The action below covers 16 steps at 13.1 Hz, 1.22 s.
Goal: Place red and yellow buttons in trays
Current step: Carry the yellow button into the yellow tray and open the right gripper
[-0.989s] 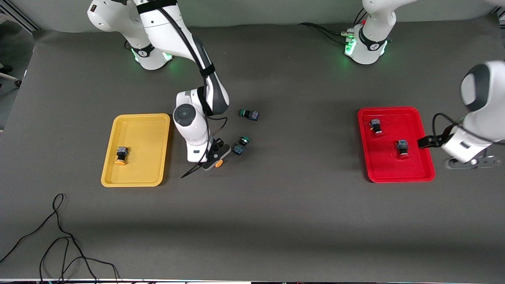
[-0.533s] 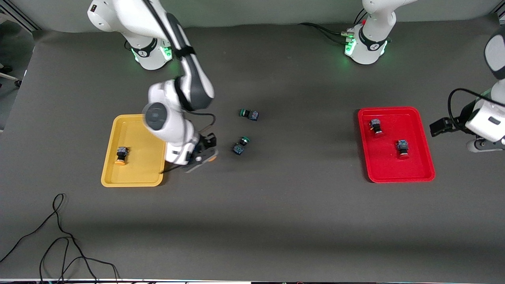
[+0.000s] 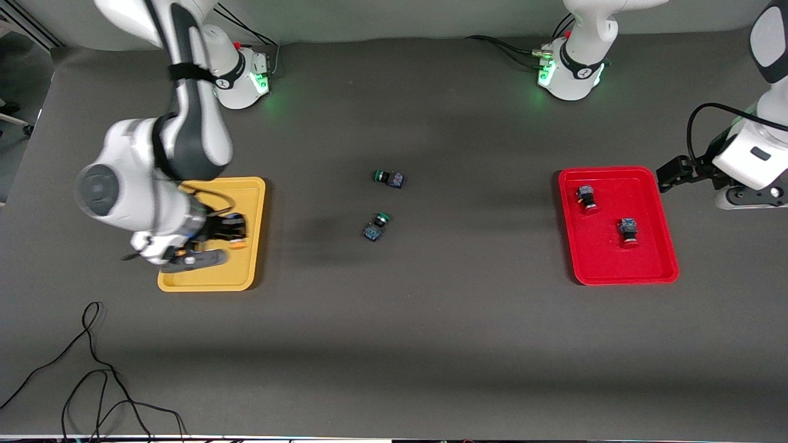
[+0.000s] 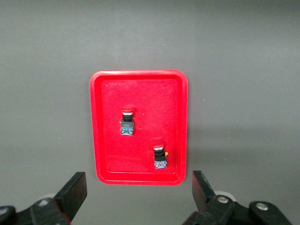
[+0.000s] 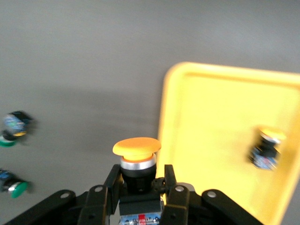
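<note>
A: Yellow-capped push-button switch with a blocky black body, where is it?

B: Clenched between the two black fingers of the right end effector, cap pointing outward. The right end effector hangs over the shallow mustard-yellow plastic tray with rounded corners, at the right arm's end of the dark grey tabletop.

A: Anything lying in that tray?

B: A second yellow-capped switch rests on the tray floor; only the right wrist view shows it, since the arm covers it from the front camera.

A: And the left end effector?

B: Released, its black fingers spread wide with nothing between them. It waits in the air just beside the bright red plastic tray, at the left arm's end of the tabletop. Two red-capped push-button switches lie apart inside that tray, one farther from the front camera, the other nearer.

A: What sits between the trays?

B: Two green-capped switches on the bare tabletop, one farther from the front camera, one nearer. A loose black cable curls on the tabletop near the front camera, toward the right arm's end.
</note>
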{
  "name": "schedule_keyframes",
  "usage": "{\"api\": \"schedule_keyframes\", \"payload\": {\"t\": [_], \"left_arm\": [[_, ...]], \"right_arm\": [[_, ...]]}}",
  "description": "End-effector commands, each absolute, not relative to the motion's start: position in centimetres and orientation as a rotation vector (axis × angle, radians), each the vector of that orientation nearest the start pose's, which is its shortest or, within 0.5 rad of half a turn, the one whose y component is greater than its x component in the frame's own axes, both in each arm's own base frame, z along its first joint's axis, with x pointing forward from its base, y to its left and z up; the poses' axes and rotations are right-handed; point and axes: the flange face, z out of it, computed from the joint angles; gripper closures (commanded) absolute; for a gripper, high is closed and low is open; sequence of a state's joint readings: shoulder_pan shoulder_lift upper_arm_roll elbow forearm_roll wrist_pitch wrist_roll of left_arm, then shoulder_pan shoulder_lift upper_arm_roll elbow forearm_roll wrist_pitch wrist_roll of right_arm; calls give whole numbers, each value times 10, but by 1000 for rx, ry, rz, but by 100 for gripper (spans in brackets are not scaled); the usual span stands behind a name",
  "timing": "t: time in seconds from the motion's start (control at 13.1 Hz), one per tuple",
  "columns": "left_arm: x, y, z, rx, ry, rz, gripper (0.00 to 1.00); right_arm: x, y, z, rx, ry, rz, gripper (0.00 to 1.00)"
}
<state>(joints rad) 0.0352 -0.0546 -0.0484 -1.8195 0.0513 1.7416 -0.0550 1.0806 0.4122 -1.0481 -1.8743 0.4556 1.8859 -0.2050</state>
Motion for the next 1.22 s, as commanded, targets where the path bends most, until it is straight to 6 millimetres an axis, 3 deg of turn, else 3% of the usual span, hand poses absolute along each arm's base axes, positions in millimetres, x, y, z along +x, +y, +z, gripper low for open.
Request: {"api": "schedule_keyframes", "payload": {"t": [0.0,0.15,0.3,0.46,0.53,0.61,0.68,0.76,0.91,0.99,1.14], "left_arm": [[547,-2,564,-3087,-35,31,0],[547,-3,567,-3067,-27,32,0],[546,-2,568,-3063,-31,41,0],[544,-1,580,-3051,-48,63,0],[543,-1,591,-3051,-45,54,0],[542,-2,592,-3049,-24,82,0],[542,-3,594,-3049,-35,72,0],[543,-4,595,-3049,-46,58,0],[539,-15,601,-3048,-95,31,0],[537,-18,605,-3045,-159,18,0],[538,-34,599,-3042,-124,36,0]], "right_arm": [[572,48,334,-3097,-26,276,95],[563,17,289,-3143,-1,244,95],[558,12,234,-3079,14,285,95],[558,5,214,-3059,18,290,95],[558,6,214,-3056,28,289,93],[558,11,212,-3054,31,296,66],[563,15,216,-3051,56,288,17],[567,19,224,-3041,70,274,1],[576,37,246,-3014,78,305,0],[584,35,268,-3022,68,320,0],[598,44,313,-3029,78,356,0]]}}
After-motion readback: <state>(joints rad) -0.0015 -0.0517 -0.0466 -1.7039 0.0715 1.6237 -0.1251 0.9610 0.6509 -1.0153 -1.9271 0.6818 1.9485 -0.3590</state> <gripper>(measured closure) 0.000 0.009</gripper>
